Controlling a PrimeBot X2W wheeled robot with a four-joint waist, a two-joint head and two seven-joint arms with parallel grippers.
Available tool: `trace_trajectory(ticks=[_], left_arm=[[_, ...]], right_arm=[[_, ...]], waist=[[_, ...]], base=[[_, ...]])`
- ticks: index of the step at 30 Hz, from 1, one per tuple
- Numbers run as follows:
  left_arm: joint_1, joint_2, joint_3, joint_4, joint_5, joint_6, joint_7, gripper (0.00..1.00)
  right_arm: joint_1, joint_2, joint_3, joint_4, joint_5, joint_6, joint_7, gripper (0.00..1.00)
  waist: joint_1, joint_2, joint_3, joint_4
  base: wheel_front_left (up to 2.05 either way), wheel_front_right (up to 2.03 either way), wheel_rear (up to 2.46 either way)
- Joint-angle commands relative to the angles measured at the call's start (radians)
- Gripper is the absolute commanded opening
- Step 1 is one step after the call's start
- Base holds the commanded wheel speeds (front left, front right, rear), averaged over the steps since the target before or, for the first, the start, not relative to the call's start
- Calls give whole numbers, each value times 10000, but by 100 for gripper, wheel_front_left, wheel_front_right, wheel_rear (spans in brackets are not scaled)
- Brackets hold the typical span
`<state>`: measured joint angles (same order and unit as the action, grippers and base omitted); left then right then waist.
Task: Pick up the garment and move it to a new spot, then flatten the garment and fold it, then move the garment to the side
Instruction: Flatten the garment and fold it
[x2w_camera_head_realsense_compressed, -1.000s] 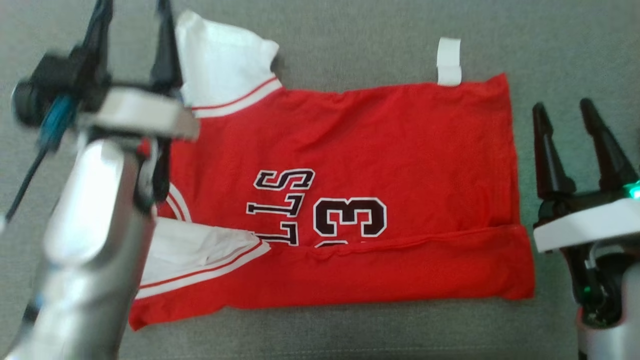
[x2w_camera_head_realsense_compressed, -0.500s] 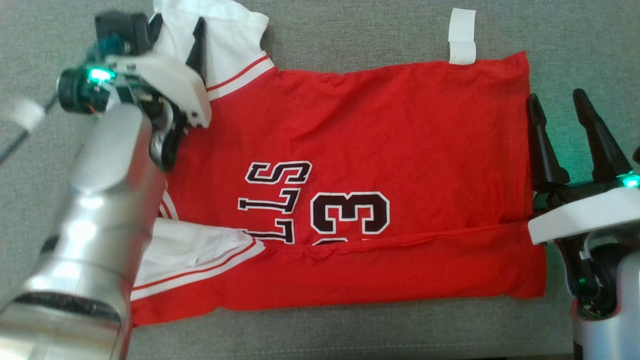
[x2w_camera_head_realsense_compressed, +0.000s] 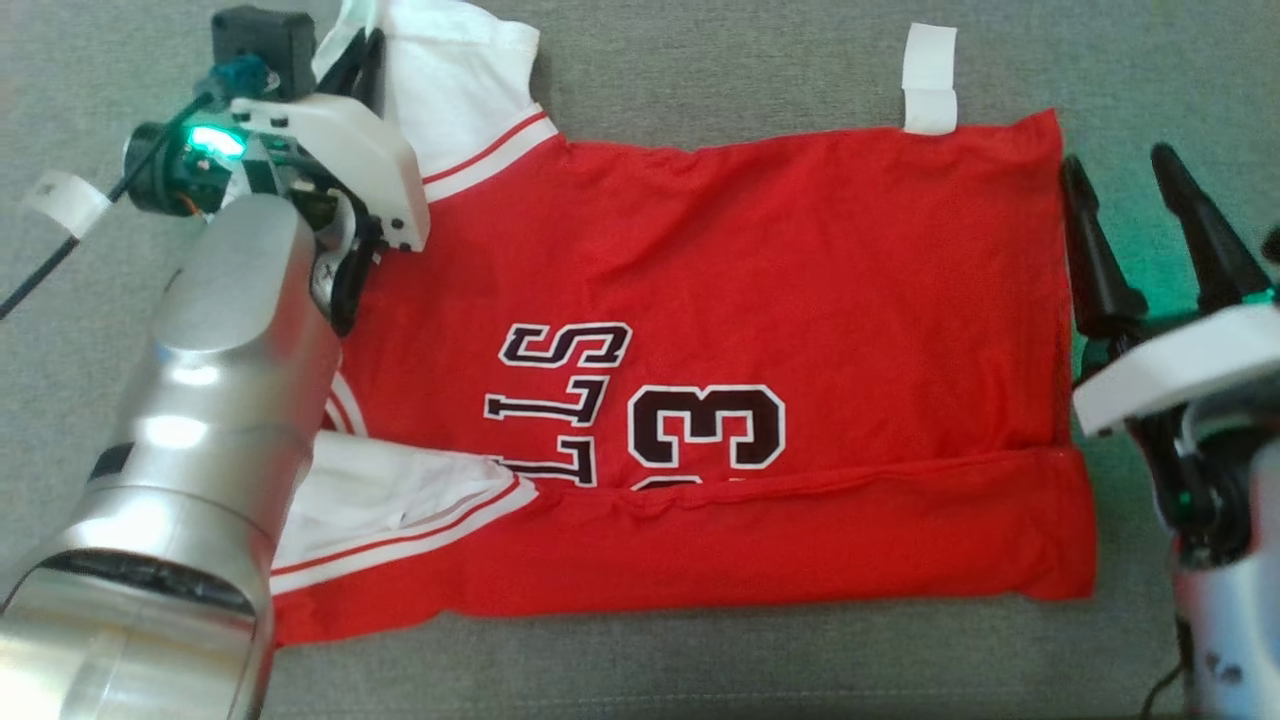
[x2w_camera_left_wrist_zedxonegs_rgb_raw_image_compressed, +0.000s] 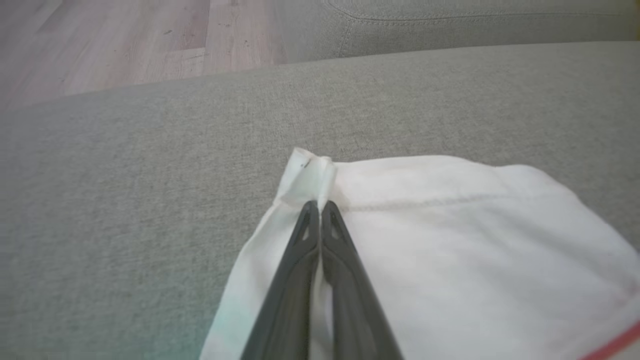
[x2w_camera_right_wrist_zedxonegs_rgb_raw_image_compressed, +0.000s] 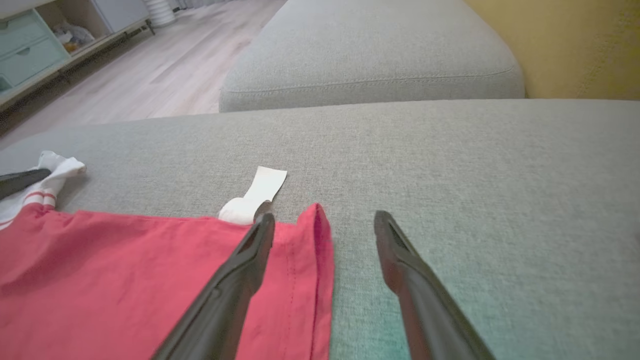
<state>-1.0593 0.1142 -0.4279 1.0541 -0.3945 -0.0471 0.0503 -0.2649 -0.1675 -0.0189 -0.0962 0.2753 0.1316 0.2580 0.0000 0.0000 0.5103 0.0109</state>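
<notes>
The red garment (x2w_camera_head_realsense_compressed: 750, 300) is lying flat on the grey sofa cushion (x2w_camera_head_realsense_compressed: 640, 670) with its six-o'clock edge already folded up, so folding is looking partly done. The left pincer (x2w_camera_left_wrist_zedxonegs_rgb_raw_image_compressed: 319, 207), pressed together, is pinching the white sleeve (x2w_camera_left_wrist_zedxonegs_rgb_raw_image_compressed: 450, 225) at eleven o'clock. The right pincer (x2w_camera_right_wrist_zedxonegs_rgb_raw_image_compressed: 325, 216) is hovering spread at the three-o'clock hem. Further folds and the move aside are remaining. Wooden floor (x2w_camera_right_wrist_zedxonegs_rgb_raw_image_compressed: 165, 75) and a yellow cushion (x2w_camera_right_wrist_zedxonegs_rgb_raw_image_compressed: 575, 45) are showing beyond.

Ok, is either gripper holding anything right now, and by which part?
The left gripper is shut on the white sleeve of the jersey, pinching its hem corner. The right gripper is open over the red hem edge, holding nothing.
</notes>
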Motion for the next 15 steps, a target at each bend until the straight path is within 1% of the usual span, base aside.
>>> trace_trajectory(ticks=[1,6,11,13,14,15], left_arm=[[61,322,115,-61,43,46,-153,0],[-53,227,127,11,-44,-50,-785,0],[-33,183,181,19,-175,-131,-1372,0],[-8,165,212,11,-243,-167,-1588,0],[8,155,227,9,-276,-180,-1685,0],[8,155,227,9,-276,-180,-1685,0]], right_arm=[[-200,-221,276,-116,83,-9,98,100],[-870,-729,785,1107,347,-9,271,100],[-1397,-1029,1226,2289,566,-9,624,100],[-1565,-1166,1448,2736,680,-9,925,100],[-1623,-1252,1563,2951,732,-9,1159,76],[-1623,-1252,1563,2951,732,-9,1159,76]], waist=[[0,0,-28,88],[0,0,-58,331],[0,0,-66,475],[0,0,-73,516],[0,0,-83,539],[0,0,-83,539]], base=[[0,0,0],[0,0,0],[0,0,0],[0,0,0],[0,0,0],[0,0,0]])
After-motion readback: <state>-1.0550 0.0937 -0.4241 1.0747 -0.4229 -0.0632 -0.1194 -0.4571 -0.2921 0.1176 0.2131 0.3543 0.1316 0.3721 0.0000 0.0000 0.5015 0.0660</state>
